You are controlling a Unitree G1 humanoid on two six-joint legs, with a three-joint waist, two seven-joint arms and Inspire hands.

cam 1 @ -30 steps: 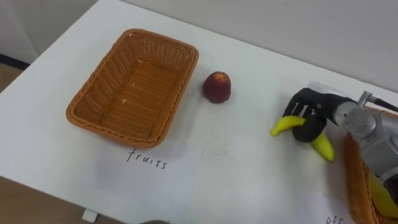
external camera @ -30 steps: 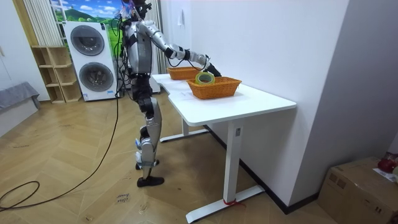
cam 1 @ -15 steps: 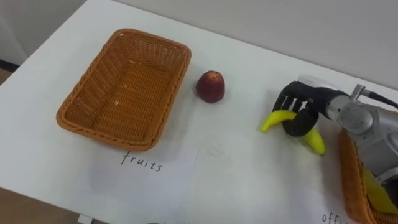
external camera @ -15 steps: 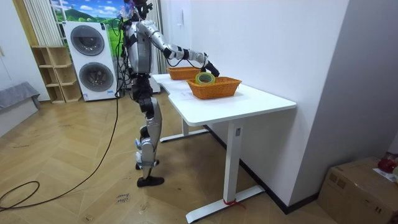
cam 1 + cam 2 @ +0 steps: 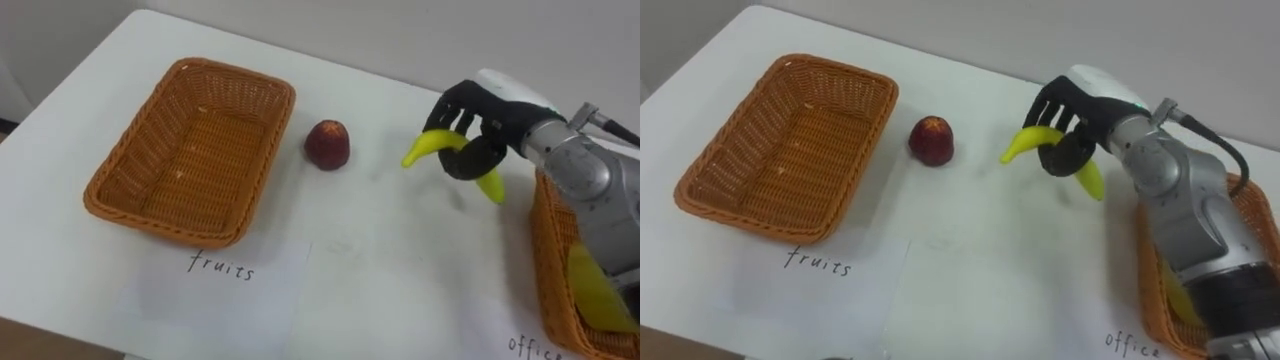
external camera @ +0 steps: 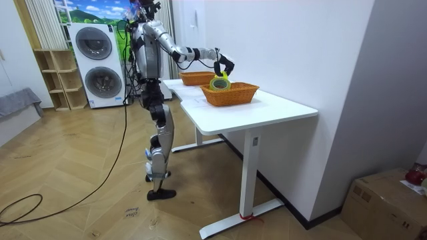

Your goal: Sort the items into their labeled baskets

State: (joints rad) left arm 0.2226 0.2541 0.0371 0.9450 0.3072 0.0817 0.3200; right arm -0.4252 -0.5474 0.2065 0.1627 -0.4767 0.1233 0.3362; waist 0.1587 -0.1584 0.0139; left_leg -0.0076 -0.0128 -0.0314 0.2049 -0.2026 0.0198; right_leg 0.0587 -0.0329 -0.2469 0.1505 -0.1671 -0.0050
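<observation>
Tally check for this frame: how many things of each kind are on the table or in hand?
Fruit: 2, curved yellow banana held in the right hand's fingers, round red fruit lying loose.
Baskets: 2, left brown wicker basket, right brown wicker basket.
Labels: 2, left white paper label, right white paper label.
Yellow object inside the right basket: 1.
Total: 7.

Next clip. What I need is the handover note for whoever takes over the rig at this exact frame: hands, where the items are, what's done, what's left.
Right hand: fingers shut on the banana, held above the table between the two baskets.
Red fruit: on the table beside the left basket, on its right, not touching it.
Left basket: no fruit in it yet.
Right basket: holds a yellow item.
Done: banana grasped and off the table.
Left: place the banana in the left basket, then pick up the red fruit and put it there too.
</observation>
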